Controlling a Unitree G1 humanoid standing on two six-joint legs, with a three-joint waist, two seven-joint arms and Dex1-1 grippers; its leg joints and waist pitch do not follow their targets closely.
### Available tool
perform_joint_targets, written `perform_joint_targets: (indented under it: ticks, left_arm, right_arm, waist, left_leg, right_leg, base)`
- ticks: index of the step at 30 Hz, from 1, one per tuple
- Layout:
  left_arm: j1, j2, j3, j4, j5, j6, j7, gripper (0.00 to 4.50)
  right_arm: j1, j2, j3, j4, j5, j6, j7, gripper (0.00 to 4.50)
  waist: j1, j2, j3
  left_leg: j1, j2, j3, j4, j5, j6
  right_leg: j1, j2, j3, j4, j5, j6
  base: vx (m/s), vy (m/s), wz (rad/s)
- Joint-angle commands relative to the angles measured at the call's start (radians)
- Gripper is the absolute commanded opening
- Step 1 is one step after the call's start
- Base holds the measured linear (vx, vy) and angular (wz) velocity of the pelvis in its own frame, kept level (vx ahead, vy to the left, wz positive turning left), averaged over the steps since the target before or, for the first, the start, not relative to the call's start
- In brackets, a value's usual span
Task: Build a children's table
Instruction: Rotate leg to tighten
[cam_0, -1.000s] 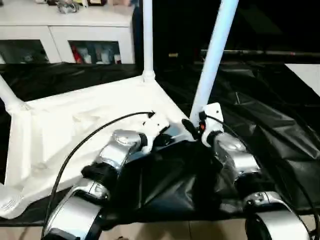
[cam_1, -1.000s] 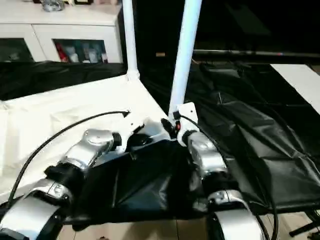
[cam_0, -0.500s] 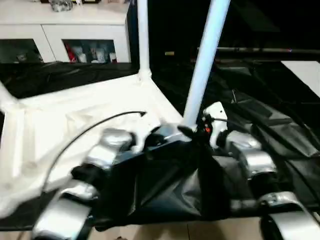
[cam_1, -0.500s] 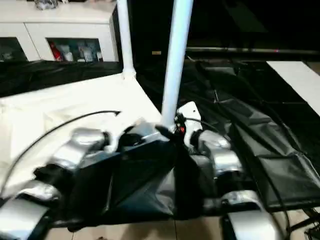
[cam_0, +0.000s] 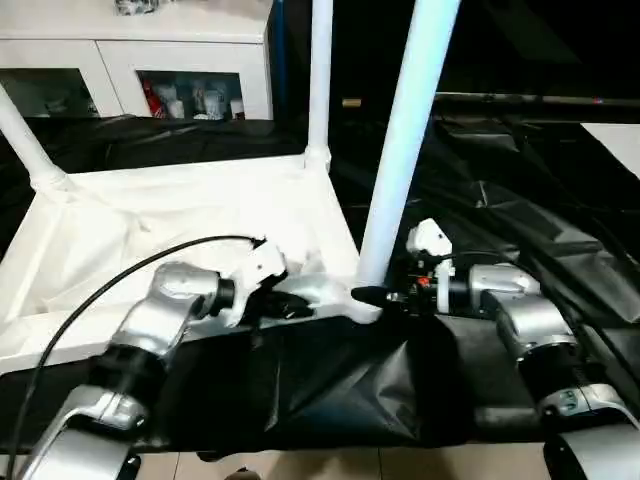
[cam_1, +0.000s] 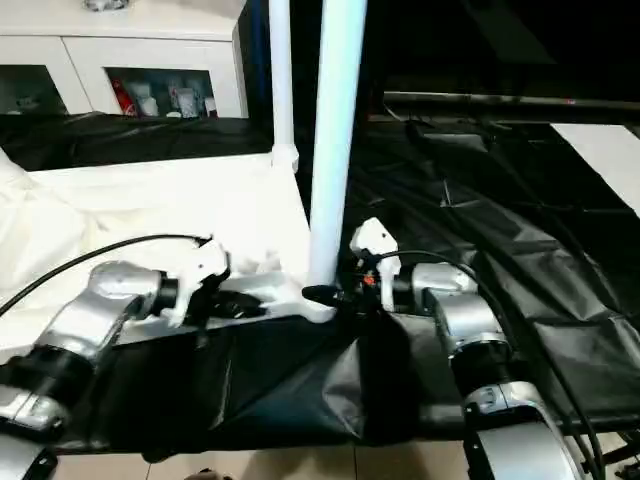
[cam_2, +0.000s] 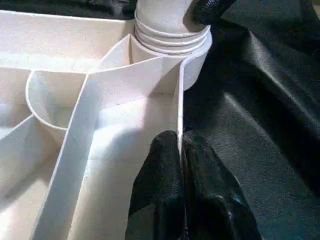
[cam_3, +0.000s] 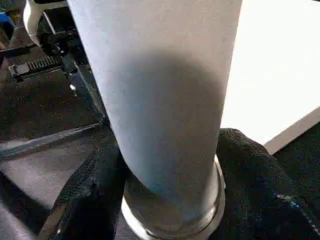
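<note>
Legs standing, grippers working at the near corner socket

Tabletop of white plastic (cam_0: 190, 215), rectangular, lies upside down with its ribbed underside up, on a black plastic sheet (cam_0: 520, 210). Long white tapered tube legs stand upright from its round corner sockets; the nearest leg (cam_0: 400, 160) rises from the near corner socket (cam_2: 172, 37), and another stands at the corner behind it.

Just beside this socket, the left gripper (cam_2: 181, 165) has its two black fingers pressed together on the thin outer wall of the tabletop, pinching this rim. On the other side of the socket, the right gripper (cam_3: 165, 165) has its fingers spread around the base of the nearest leg, one on each side; whether they press it I cannot tell.

I judge the plastic to be light, stiff and rather smooth, so the tall leg can tip the tabletop easily. The best hold on the leg seems low, near the socket; the thin rim may bend if it is pulled hard.
</note>
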Motion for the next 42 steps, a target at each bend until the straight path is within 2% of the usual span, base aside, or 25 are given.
perform_joint_targets:
  ticks: [1, 4, 8, 11, 12, 14, 15, 16, 17, 19, 20, 21, 23, 24, 25, 27, 31, 32, 34, 36, 38, 39, 41, 42]
  left_arm:
    - [-0.002, -0.012, 0.015, -0.038, -0.066, -0.007, -0.032, 0.0]
    - [0.001, -0.008, 0.016, -0.042, -0.064, -0.005, -0.035, 0.0]
    - [0.001, -0.012, 0.018, -0.042, -0.055, -0.001, -0.006, 0.0]
    - [-0.011, -0.028, 0.023, -0.019, -0.031, 0.0, 0.058, 0.0]
    - [-0.026, -0.047, 0.028, 0.006, -0.015, 0.004, 0.11, 0.0]
    - [-0.026, -0.047, 0.028, 0.006, -0.015, 0.004, 0.11, 0.0]
    - [-0.043, -0.066, 0.033, 0.034, 0.004, 0.005, 0.168, 0.0]
    - [-0.065, -0.092, 0.037, 0.071, 0.026, 0.008, 0.241, 0.0]
    - [-0.112, -0.148, 0.044, 0.15, 0.067, 0.005, 0.4, 0.0]
    - [-0.135, -0.178, 0.048, 0.185, 0.084, 0.021, 0.481, 0.0]
    - [-0.141, -0.187, 0.049, 0.195, 0.089, 0.026, 0.504, 0.0]
    - [-0.165, -0.23, 0.052, 0.233, 0.096, 0.043, 0.582, 0.0]
    - [-0.179, -0.253, 0.041, 0.258, 0.11, 0.029, 0.623, 0.0]
    - [-0.183, -0.262, 0.033, 0.264, 0.114, 0.022, 0.624, 0.0]
    - [-0.185, -0.269, 0.027, 0.268, 0.116, 0.018, 0.623, 0.0]
    - [-0.188, -0.277, 0.021, 0.271, 0.118, 0.01, 0.616, 0.0]
    - [-0.198, -0.277, 0.006, 0.288, 0.126, -0.029, 0.558, 0.0]
    - [-0.196, -0.273, 0.004, 0.285, 0.126, -0.032, 0.547, 0.0]
    - [-0.192, -0.263, 0.004, 0.276, 0.122, -0.028, 0.528, 0.0]
    - [-0.178, -0.228, -0.005, 0.25, 0.108, -0.027, 0.446, 0.0]
    - [-0.161, -0.192, -0.016, 0.222, 0.094, -0.039, 0.359, 0.0]
    - [-0.156, -0.183, -0.019, 0.214, 0.09, -0.041, 0.335, 0.0]
    - [-0.146, -0.165, -0.026, 0.199, 0.085, -0.05, 0.29, 0.0]
    - [-0.11, -0.114, -0.037, 0.14, 0.046, -0.058, 0.148, 0.0]
  right_arm:
    - [0.002, -0.007, 0.002, -0.017, 0.008, 0.003, 0.012, 2.52]
    - [0.003, -0.007, 0.004, -0.018, 0.01, 0.005, 0.02, 2.19]
    - [0.009, 0.005, 0.002, -0.012, 0.008, 0.0, -0.005, 2.11]
    - [0.013, 0.029, -0.008, 0.002, -0.001, -0.008, -0.073, 2.09]
    - [0.016, 0.058, -0.022, 0.018, -0.012, -0.001, -0.161, 2.09]
    - [0.016, 0.058, -0.022, 0.018, -0.012, -0.001, -0.161, 2.08]
    - [0.021, 0.087, -0.034, 0.031, -0.022, 0.004, -0.242, 2.07]
    - [0.032, 0.128, -0.048, 0.038, -0.031, 0.013, -0.345, 2.07]
    - [0.041, 0.209, -0.091, 0.057, -0.031, 0.049, -0.542, 2.06]
    - [0.041, 0.247, -0.107, 0.065, -0.03, 0.067, -0.63, 2.06]
    - [0.04, 0.257, -0.112, 0.067, -0.03, 0.073, -0.653, 2.06]
    - [0.03, 0.297, -0.109, 0.085, -0.051, 0.067, -0.754, 2.06]
    - [0.019, 0.321, -0.098, 0.098, -0.069, 0.066, -0.804, 2.06]
    - [0.011, 0.328, -0.087, 0.104, -0.079, 0.055, -0.805, 2.06]
    - [0.005, 0.333, -0.08, 0.107, -0.086, 0.047, -0.805, 2.06]
    - [-0.001, 0.339, -0.074, 0.109, -0.091, 0.039, -0.799, 2.06]
    - [-0.004, 0.338, -0.083, 0.076, -0.076, -0.006, -0.738, 2.06]
    - [-0.003, 0.333, -0.08, 0.069, -0.073, -0.014, -0.721, 2.58]
    - [-0.004, 0.317, -0.078, 0.059, -0.062, -0.019, -0.679, 2.58]
    - [-0.007, 0.259, -0.063, 0.031, -0.034, -0.002, -0.542, 2.99]
    - [-0.006, 0.193, -0.032, 0.002, -0.025, 0.029, -0.409, 3.04]
    - [-0.005, 0.175, -0.02, -0.005, -0.028, 0.034, -0.374, 3.19]
    - [-0.002, 0.146, -0.004, -0.015, -0.037, 0.03, -0.329, 3.19]
    - [0.004, 0.075, 0.016, -0.044, -0.032, 0.037, -0.212, 3.19]
  waist:
    - [-0.001, -0.007, -0.069]
    - [-0.001, -0.008, -0.07]
    - [-0.001, -0.008, -0.071]
    - [-0.003, -0.008, -0.069]
    - [-0.004, -0.011, -0.069]
    - [-0.009, -0.012, -0.069]
    - [-0.013, -0.009, -0.068]
    - [-0.015, -0.008, -0.067]
    - [-0.02, -0.007, -0.064]
    - [-0.022, -0.007, -0.068]
    - [-0.023, -0.007, -0.066]
    - [-0.026, -0.001, -0.064]
    - [-0.027, -0.001, -0.063]
    - [-0.027, 0.003, -0.063]
    - [-0.029, 0.0, -0.061]
    - [-0.03, 0.002, -0.061]
    - [-0.03, 0.002, -0.062]
    - [-0.029, 0.002, -0.063]
    - [-0.028, 0.001, -0.065]
    - [-0.027, 0.001, -0.065]
    - [-0.023, -0.001, -0.069]
    - [-0.022, -0.001, -0.069]
    - [-0.021, 0.001, -0.07]
    - [-0.02, 0.0, -0.071]
  left_leg:
    - [0.012, 0.024, 0.003, -0.059, -0.222, 0.047]
    - [0.011, 0.023, 0.003, -0.059, -0.219, 0.046]
    - [0.01, 0.022, 0.003, -0.057, -0.202, 0.052]
    - [0.01, 0.022, 0.003, -0.059, -0.214, 0.046]
    - [0.009, 0.021, 0.002, -0.059, -0.215, 0.043]
    - [0.008, 0.019, 0.0, -0.062, -0.22, 0.027]
    - [0.011, 0.019, 0.001, -0.061, -0.229, 0.028]
    - [0.013, 0.02, 0.0, -0.062, -0.234, 0.024]
    - [0.014, 0.015, 0.002, -0.064, -0.242, 0.012]
    - [0.019, 0.015, -0.003, -0.067, -0.254, -0.014]
    - [0.019, 0.016, -0.003, -0.067, -0.266, -0.01]
    - [0.02, 0.015, -0.002, -0.068, -0.285, -0.01]
    - [0.021, 0.011, -0.004, -0.069, -0.314, -0.011]
    - [0.024, 0.011, -0.004, -0.069, -0.319, -0.012]
    - [0.024, 0.011, -0.005, -0.071, -0.333, -0.007]
    - [0.024, 0.011, -0.007, -0.073, -0.355, -0.003]
    - [0.026, 0.013, -0.008, -0.075, -0.362, -0.001]
    - [0.025, 0.013, -0.009, -0.075, -0.359, 0.0]
    - [0.022, 0.013, -0.007, -0.073, -0.341, 0.007]
    - [0.021, 0.014, -0.007, -0.073, -0.329, 0.016]
    - [0.013, 0.015, -0.006, -0.069, -0.286, 0.039]
    - [0.01, 0.016, -0.005, -0.068, -0.273, 0.044]
    - [0.011, 0.018, -0.004, -0.066, -0.255, 0.045]
    - [0.013, 0.018, -0.002, -0.063, -0.236, 0.047]
  right_leg:
    - [0.058, -0.053, 0.046, -0.064, -0.246, -0.202]
    - [0.059, -0.052, 0.045, -0.062, -0.234, -0.203]
    - [0.06, -0.051, 0.045, -0.059, -0.202, -0.212]
    - [0.058, -0.052, 0.045, -0.062, -0.227, -0.206]
    - [0.059, -0.052, 0.046, -0.062, -0.234, -0.203]
    - [0.062, -0.055, 0.045, -0.065, -0.269, -0.186]
    - [0.056, -0.053, 0.046, -0.068, -0.274, -0.184]
    - [0.055, -0.052, 0.047, -0.069, -0.278, -0.183]
    - [0.052, -0.05, 0.049, -0.075, -0.302, -0.171]
    - [0.054, -0.053, 0.046, -0.078, -0.338, -0.155]
    - [0.054, -0.053, 0.047, -0.08, -0.338, -0.153]
    - [0.051, -0.052, 0.047, -0.085, -0.348, -0.15]
    - [0.053, -0.054, 0.045, -0.091, -0.387, -0.138]
    - [0.052, -0.054, 0.045, -0.093, -0.395, -0.134]
    - [0.053, -0.054, 0.043, -0.097, -0.412, -0.126]
    - [0.054, -0.054, 0.041, -0.103, -0.442, -0.111]
    - [0.053, -0.053, 0.043, -0.101, -0.421, -0.116]
    - [0.054, -0.054, 0.043, -0.1, -0.415, -0.119]
    - [0.058, -0.054, 0.044, -0.094, -0.375, -0.133]
    - [0.06, -0.054, 0.044, -0.092, -0.348, -0.144]
    - [0.07, -0.051, 0.044, -0.08, -0.265, -0.167]
    - [0.071, -0.05, 0.044, -0.077, -0.245, -0.173]
    - [0.071, -0.054, 0.043, -0.075, -0.235, -0.185]
    - [0.069, -0.053, 0.044, -0.073, -0.215, -0.198]
  base:
    - [0.0, 0.0, 0.0]
    - [0.0, 0.0, 0.0]
    - [0.0, 0.0, 0.0]
    - [0.0, 0.0, 0.0]
    - [0.0, 0.0, 0.0]
    - [0.0, 0.0, 0.0]
    - [0.0, 0.0, 0.0]
    - [0.0, 0.0, 0.0]
    - [0.0, 0.0, 0.0]
    - [0.0, 0.0, 0.0]
    - [0.0, 0.0, 0.0]
    - [0.0, 0.0, 0.0]
    - [0.0, 0.0, 0.0]
    - [0.0, 0.0, 0.0]
    - [0.0, 0.0, 0.0]
    - [0.0, 0.0, 0.0]
    - [0.0, 0.0, 0.0]
    - [0.0, 0.0, 0.0]
    - [0.0, 0.0, 0.0]
    - [0.0, 0.0, 0.0]
    - [0.0, 0.0, 0.0]
    - [0.0, 0.0, 0.0]
    - [0.0, 0.0, 0.0]
    - [0.0, 0.0, 0.0]
